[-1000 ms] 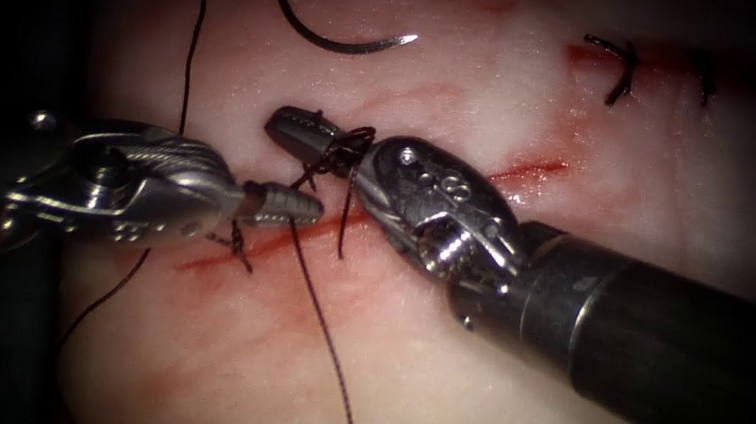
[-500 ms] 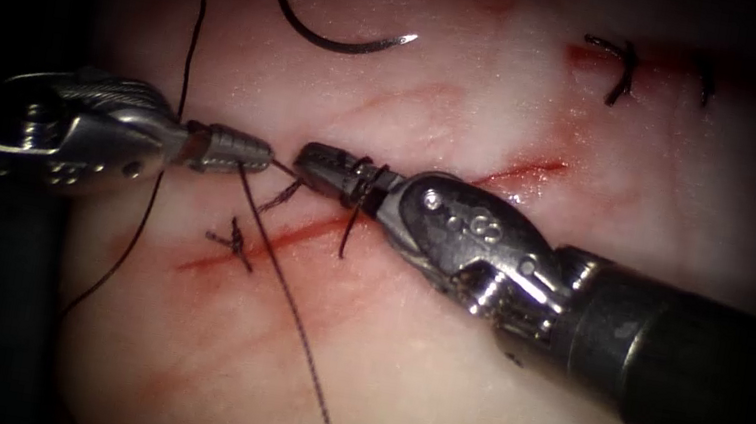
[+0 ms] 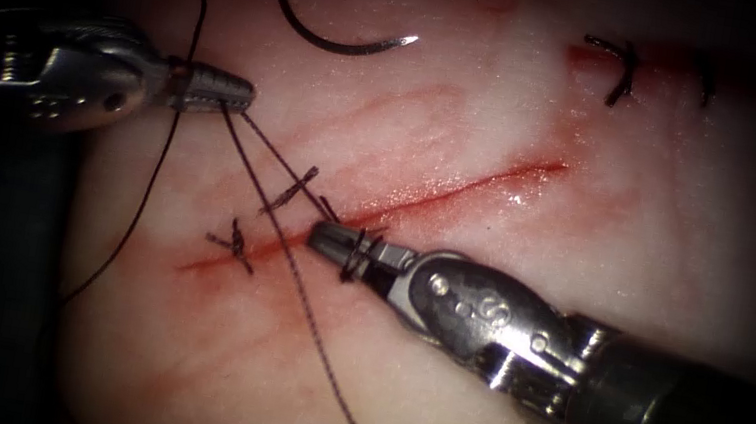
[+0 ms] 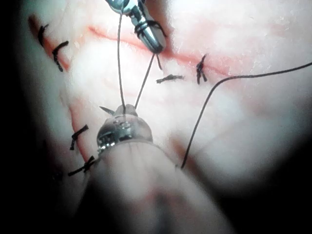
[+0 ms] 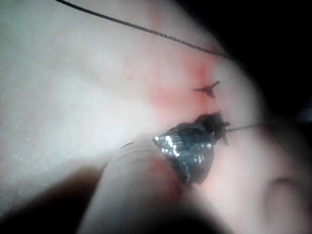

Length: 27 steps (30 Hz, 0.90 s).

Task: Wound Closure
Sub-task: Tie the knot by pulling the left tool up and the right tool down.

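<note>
Left tool [image 3: 240, 95] is sitting up and left of the cut [image 3: 378, 212], jaws clenched on the thread [image 3: 270, 157]; two strands are running from its tip down toward the right tool. Right tool [image 3: 323, 237] is lying with its tip right on the cut line, loops of thread wrapped round its closed jaws; it is probably pinching a short thread end, but the tip is too small and dark to be sure. The long thread tail is running from the left tool's tip, passing just left of the right tool's tip and on down across the tissue [image 3: 518, 93]. Needle [image 3: 325, 32] is lying free on the tissue, well above both tools, not in the tissue and held by neither. A finished stitch [image 3: 234, 245] is sitting on the cut just left of the right tool's tip.
</note>
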Available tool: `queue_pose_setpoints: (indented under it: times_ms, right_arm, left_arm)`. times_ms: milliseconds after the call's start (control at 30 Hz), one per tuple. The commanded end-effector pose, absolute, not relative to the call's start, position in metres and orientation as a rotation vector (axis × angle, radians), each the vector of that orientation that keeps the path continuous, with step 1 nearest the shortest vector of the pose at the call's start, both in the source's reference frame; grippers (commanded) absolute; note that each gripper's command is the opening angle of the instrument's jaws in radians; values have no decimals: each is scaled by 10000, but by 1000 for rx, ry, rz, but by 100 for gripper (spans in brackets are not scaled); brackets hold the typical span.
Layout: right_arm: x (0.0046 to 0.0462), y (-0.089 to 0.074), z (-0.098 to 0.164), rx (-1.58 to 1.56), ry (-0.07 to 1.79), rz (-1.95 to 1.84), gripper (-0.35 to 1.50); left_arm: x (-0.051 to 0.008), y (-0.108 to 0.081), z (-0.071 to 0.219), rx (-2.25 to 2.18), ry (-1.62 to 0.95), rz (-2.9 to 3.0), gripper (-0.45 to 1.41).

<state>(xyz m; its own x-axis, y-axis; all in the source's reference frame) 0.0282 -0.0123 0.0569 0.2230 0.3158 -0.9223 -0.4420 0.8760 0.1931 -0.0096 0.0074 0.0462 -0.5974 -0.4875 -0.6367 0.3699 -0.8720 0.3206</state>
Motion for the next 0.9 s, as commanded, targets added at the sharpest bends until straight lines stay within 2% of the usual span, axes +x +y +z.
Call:
queue_pose_setpoints:
  times_ms: [33,233,900]
  right_arm:
    - [282,-125,570,-119,1243,521,-35]
    - [281,-134,563,-133,1237,500,-35]
    - [277,-159,544,-181,1245,264,-35]
  left_arm:
    - [-97,101,454,1034,-241,-2463,-35]
    - [-95,156,426,1051,-363,-2508,-35]
    - [-90,184,435,985,-425,-2591,-35]
